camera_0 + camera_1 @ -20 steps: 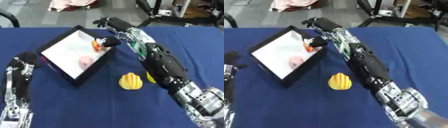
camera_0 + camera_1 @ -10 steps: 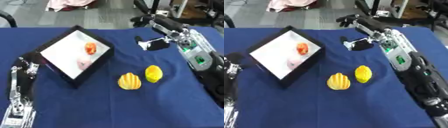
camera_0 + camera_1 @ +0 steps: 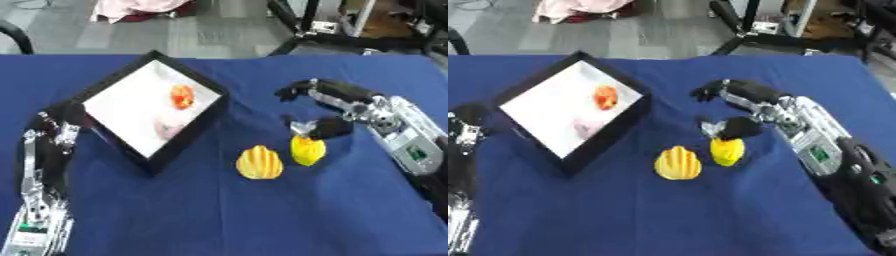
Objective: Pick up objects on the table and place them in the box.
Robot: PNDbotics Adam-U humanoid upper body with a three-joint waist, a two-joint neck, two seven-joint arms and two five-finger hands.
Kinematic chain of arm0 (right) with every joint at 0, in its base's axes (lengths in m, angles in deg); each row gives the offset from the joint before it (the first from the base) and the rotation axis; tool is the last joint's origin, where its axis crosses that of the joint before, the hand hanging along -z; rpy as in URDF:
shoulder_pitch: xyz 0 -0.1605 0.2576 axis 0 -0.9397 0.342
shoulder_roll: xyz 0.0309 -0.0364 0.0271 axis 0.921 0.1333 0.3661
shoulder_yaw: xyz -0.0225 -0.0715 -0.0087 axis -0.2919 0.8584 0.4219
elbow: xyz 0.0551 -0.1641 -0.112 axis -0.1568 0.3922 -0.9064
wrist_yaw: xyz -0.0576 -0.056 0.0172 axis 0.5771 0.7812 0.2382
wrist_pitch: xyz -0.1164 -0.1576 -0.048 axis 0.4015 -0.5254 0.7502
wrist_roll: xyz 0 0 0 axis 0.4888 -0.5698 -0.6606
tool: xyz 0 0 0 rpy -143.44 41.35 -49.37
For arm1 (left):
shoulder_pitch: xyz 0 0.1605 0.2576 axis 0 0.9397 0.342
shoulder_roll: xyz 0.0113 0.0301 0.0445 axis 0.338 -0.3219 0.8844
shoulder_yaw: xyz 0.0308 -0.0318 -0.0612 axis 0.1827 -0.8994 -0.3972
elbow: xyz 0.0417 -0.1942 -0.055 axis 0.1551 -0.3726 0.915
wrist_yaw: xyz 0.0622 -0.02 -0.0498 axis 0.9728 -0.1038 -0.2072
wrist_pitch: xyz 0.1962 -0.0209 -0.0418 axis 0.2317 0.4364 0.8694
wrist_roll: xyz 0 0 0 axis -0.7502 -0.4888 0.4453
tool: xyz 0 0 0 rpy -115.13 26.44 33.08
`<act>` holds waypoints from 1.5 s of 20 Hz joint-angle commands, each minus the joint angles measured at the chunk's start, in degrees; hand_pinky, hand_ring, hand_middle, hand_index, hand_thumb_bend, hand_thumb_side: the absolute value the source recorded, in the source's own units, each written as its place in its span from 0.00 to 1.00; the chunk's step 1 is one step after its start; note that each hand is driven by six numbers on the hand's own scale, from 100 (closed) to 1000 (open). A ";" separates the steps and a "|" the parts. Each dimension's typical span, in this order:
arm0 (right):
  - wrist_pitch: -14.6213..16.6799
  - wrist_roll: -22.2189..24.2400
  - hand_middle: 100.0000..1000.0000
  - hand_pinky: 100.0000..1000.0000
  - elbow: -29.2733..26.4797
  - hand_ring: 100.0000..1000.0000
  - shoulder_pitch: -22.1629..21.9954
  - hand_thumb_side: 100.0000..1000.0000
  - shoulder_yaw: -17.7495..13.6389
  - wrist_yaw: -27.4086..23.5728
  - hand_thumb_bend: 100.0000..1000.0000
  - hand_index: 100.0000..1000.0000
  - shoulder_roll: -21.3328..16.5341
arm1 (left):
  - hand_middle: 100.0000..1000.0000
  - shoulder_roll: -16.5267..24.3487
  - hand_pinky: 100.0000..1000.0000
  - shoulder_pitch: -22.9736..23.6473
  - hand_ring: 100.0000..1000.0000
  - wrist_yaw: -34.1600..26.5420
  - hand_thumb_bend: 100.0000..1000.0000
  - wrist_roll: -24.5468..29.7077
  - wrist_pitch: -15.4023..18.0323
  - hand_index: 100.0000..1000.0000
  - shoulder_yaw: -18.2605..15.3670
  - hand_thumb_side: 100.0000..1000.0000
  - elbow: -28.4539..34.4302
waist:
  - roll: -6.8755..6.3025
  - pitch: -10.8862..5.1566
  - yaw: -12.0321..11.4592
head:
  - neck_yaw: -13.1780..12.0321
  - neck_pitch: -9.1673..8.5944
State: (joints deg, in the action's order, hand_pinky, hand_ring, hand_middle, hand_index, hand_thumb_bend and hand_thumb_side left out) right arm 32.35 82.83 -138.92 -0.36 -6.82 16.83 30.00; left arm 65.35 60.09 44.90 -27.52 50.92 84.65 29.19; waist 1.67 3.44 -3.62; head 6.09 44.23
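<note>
Now, bench [image 3: 219, 220]: covered in a smooth dark blue cloth, lying flat under everything.
Box [image 3: 92, 97]: a shallow square tray with black walls and a white floor, turned cornerwise like a diamond on the left part of the bench.
Inside the box: a small rounded orange-red piece [image 3: 182, 96] near the right wall, and a paler pinkish blob [image 3: 166, 130] below it, too soft in outline to make out further.
Ribbed yellow object [image 3: 259, 162]: a rounded, shell-like shape with lengthwise ridges, on the cloth just right of the box's lower corner.
Smooth yellow object [image 3: 307, 150]: egg-like, narrower at the top, just beside the ribbed one on its right; the two look close but do not touch.
Right robot hand [image 3: 322, 126]: black with silver parts, reaching in from the right; its thumb hovers above the smooth yellow object while the fingers [image 3: 297, 91] arch apart above it, not closed round it.
Left robot hand [image 3: 58, 111]: only a dark shape at the box's left edge; its fingers cannot be made out.
</note>
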 commanded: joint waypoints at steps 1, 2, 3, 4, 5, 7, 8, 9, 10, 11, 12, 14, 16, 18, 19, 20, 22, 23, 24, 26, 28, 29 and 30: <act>1.39 0.12 0.75 0.87 -0.83 0.79 -2.16 0.62 -1.67 3.21 0.00 0.90 -0.63 | 0.54 0.70 0.58 -0.36 0.83 0.18 0.74 0.06 0.03 0.65 -0.02 0.53 0.50 | 0.52 -1.60 -0.18 | 0.45 -0.11; 1.50 -0.13 0.75 0.87 -0.94 0.79 -2.81 0.62 -1.84 4.24 0.00 0.90 -0.53 | 0.54 0.67 0.58 -0.34 0.83 0.17 0.74 0.13 0.04 0.65 0.03 0.53 0.49 | 0.51 -1.66 -0.23 | 0.50 -0.11; 1.62 -0.37 0.75 0.87 -0.87 0.79 -3.15 0.61 -1.90 5.29 0.00 0.90 -0.40 | 0.54 0.66 0.58 -0.34 0.83 0.18 0.74 0.16 0.05 0.65 0.03 0.53 0.50 | 0.51 -1.70 -0.25 | 0.52 -0.11; 1.76 -0.62 0.75 0.87 -0.73 0.80 -3.31 0.58 -1.95 6.32 0.00 0.90 -0.27 | 0.54 0.66 0.58 -0.33 0.83 0.19 0.74 0.16 0.05 0.65 0.01 0.53 0.50 | 0.50 -1.73 -0.26 | 0.54 -0.11; 1.88 -0.89 0.75 0.87 -0.54 0.80 -3.37 0.57 -2.03 7.33 0.00 0.90 -0.18 | 0.54 0.66 0.58 -0.32 0.83 0.18 0.74 0.15 0.05 0.65 -0.01 0.53 0.49 | 0.49 -1.75 -0.25 | 0.56 -0.11; 2.16 -1.39 0.76 0.88 -0.14 0.80 -3.41 0.54 -2.08 9.16 0.00 0.90 0.03 | 0.54 0.67 0.58 -0.30 0.84 0.17 0.74 0.16 0.05 0.65 0.00 0.53 0.49 | 0.47 -1.75 -0.23 | 0.57 -0.11; 2.36 -1.58 0.76 0.88 0.08 0.80 -3.41 0.51 -2.05 9.98 0.00 0.90 0.12 | 0.54 0.67 0.58 -0.30 0.84 0.17 0.74 0.18 0.04 0.65 0.01 0.53 0.48 | 0.46 -1.74 -0.23 | 0.58 -0.11; 2.58 -1.77 0.76 0.88 0.22 0.81 -3.37 0.45 -2.06 10.88 0.00 0.90 0.15 | 0.54 0.67 0.58 -0.29 0.84 0.18 0.74 0.18 0.03 0.65 0.01 0.53 0.48 | 0.45 -1.72 -0.23 | 0.58 -0.11; 2.77 -1.96 0.76 0.89 0.30 0.81 -3.34 0.36 -2.11 11.78 0.00 0.90 0.17 | 0.54 0.67 0.58 -0.29 0.84 0.18 0.74 0.17 0.02 0.65 -0.01 0.53 0.47 | 0.44 -1.70 -0.23 | 0.58 -0.11; 2.95 -2.16 0.76 0.89 0.36 0.81 -3.29 0.24 -2.19 12.73 0.00 0.90 0.16 | 0.54 0.67 0.58 -0.29 0.84 0.18 0.74 0.15 0.02 0.65 -0.03 0.53 0.47 | 0.43 -1.68 -0.24 | 0.58 -0.11; 3.14 -2.34 0.76 0.89 0.42 0.81 -3.24 0.19 -2.26 13.65 0.00 0.89 0.18 | 0.54 0.67 0.58 -0.29 0.84 0.18 0.74 0.13 0.01 0.65 -0.03 0.53 0.47 | 0.42 -1.66 -0.24 | 0.58 -0.11; 3.51 -2.79 0.74 0.89 0.63 0.80 -3.09 0.21 -2.43 14.99 0.00 0.87 0.25 | 0.54 0.68 0.58 -0.29 0.84 0.17 0.74 0.14 0.01 0.65 -0.02 0.53 0.47 | 0.42 -1.64 -0.26 | 0.59 -0.11; 3.53 -3.71 0.66 0.88 0.86 0.77 -2.83 0.22 -2.69 15.73 0.00 0.80 0.28 | 0.54 0.68 0.58 -0.27 0.84 0.18 0.74 0.14 0.00 0.65 -0.03 0.53 0.46 | 0.42 -1.65 -0.28 | 0.57 -0.11; 3.40 -5.05 0.51 0.87 0.92 0.73 -2.49 0.22 -3.02 16.38 0.00 0.73 0.28 | 0.54 0.66 0.58 -0.28 0.84 0.18 0.74 0.13 -0.01 0.65 -0.03 0.53 0.46 | 0.41 -1.66 -0.30 | 0.53 -0.11; 3.40 -5.82 0.45 0.86 0.89 0.71 -2.25 0.22 -3.14 16.69 0.00 0.70 0.25 | 0.54 0.66 0.58 -0.28 0.84 0.19 0.74 0.12 0.00 0.65 -0.04 0.53 0.47 | 0.41 -1.67 -0.31 | 0.51 -0.11; 3.43 -6.65 0.41 0.86 0.83 0.69 -2.00 0.22 -3.23 17.00 0.00 0.67 0.20 | 0.54 0.65 0.58 -0.29 0.84 0.19 0.74 0.11 0.01 0.65 -0.04 0.53 0.47 | 0.41 -1.68 -0.32 | 0.50 -0.11; 3.59 -8.59 0.32 0.85 0.27 0.65 -1.19 0.21 -3.57 17.55 0.00 0.61 0.05 | 0.54 0.65 0.58 -0.27 0.84 0.20 0.74 0.10 0.01 0.65 -0.04 0.53 0.47 | 0.42 -1.72 -0.37 | 0.49 -0.11; 3.72 -9.65 0.31 0.85 -0.05 0.65 -0.77 0.20 -3.77 17.82 0.00 0.60 -0.03 | 0.54 0.64 0.58 -0.27 0.84 0.20 0.74 0.11 0.01 0.65 -0.04 0.53 0.47 | 0.42 -1.74 -0.37 | 0.50 -0.11; 3.84 -10.70 0.31 0.85 -0.21 0.65 -0.50 0.20 -3.92 18.10 0.00 0.60 -0.09 | 0.54 0.63 0.58 -0.28 0.84 0.20 0.74 0.11 0.02 0.65 -0.04 0.53 0.47 | 0.42 -1.74 -0.38 | 0.52 -0.11; 3.78 -12.73 0.39 0.85 -0.21 0.68 -0.25 0.21 -4.40 18.33 0.00 0.65 -0.08 | 0.54 0.61 0.58 -0.30 0.84 0.22 0.74 0.09 0.04 0.65 -0.08 0.53 0.49 | 0.40 -1.74 -0.37 | 0.51 -0.11; 4.02 -13.29 0.62 0.87 0.02 0.76 -0.56 0.18 -4.82 18.09 0.00 0.85 -0.07 | 0.54 0.60 0.58 -0.32 0.84 0.22 0.74 0.05 0.05 0.65 -0.12 0.53 0.50 | 0.41 -1.72 -0.35 | 0.48 -0.11; 4.32 -12.83 0.67 0.88 0.17 0.77 -0.91 0.18 -5.01 17.72 0.00 0.88 -0.12 | 0.54 0.61 0.58 -0.31 0.84 0.23 0.74 0.03 0.05 0.65 -0.14 0.53 0.50 | 0.43 -1.71 -0.33 | 0.44 -0.11; 4.66 -12.10 0.71 0.88 0.32 0.79 -1.28 0.17 -5.22 17.20 0.00 0.90 -0.20 | 0.54 0.63 0.58 -0.31 0.84 0.22 0.74 0.02 0.06 0.65 -0.15 0.53 0.50 | 0.44 -1.70 -0.32 | 0.40 -0.11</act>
State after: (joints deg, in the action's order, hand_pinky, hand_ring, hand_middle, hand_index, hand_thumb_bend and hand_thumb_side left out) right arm 36.74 70.66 -137.91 -2.21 -11.08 34.49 31.01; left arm 65.34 60.19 44.90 -27.48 50.93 84.68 28.89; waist 1.67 3.44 -3.95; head 6.60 44.23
